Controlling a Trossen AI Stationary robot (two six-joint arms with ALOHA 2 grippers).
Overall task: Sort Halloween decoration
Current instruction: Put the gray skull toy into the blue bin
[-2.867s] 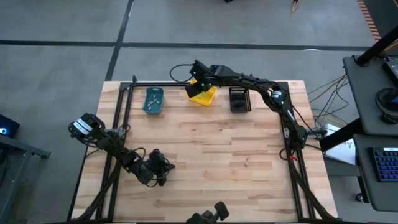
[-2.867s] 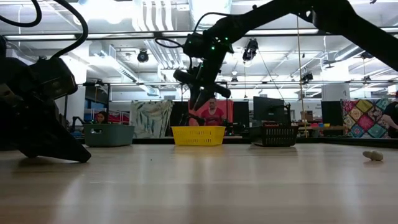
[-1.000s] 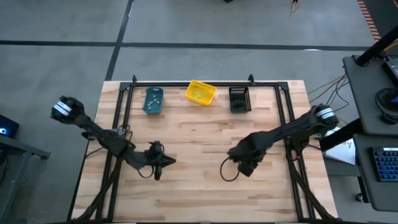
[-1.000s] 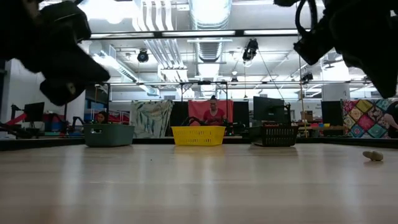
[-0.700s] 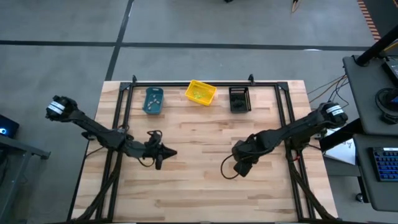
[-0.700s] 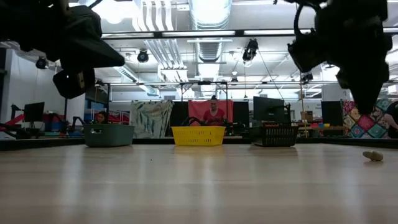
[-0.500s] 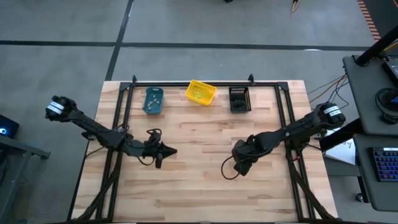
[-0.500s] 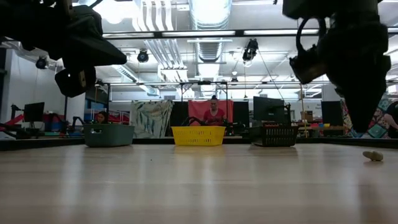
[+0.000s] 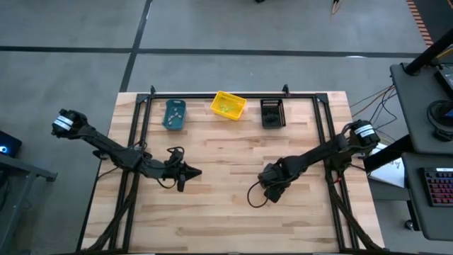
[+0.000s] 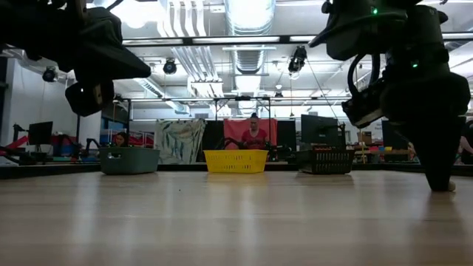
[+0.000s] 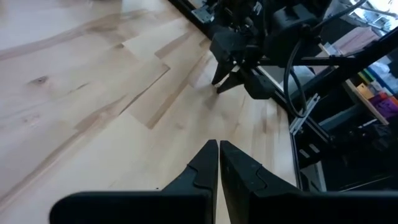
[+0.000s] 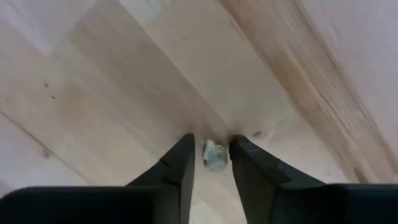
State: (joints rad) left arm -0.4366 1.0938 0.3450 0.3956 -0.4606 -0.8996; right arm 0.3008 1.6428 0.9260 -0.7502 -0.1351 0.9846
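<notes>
Since a second ago the right gripper (image 12: 210, 152) has come down to the light wooden table (image 9: 226, 212), and its open fingers now stand on both sides of a tiny pale, roundish Halloween trinket (image 12: 215, 155) lying on the boards. The right wrist view and the low view show this trinket; from above the arm hides it. The left gripper (image 11: 218, 149) hangs over the table's left half, fingers pressed together, holding nothing.
</notes>
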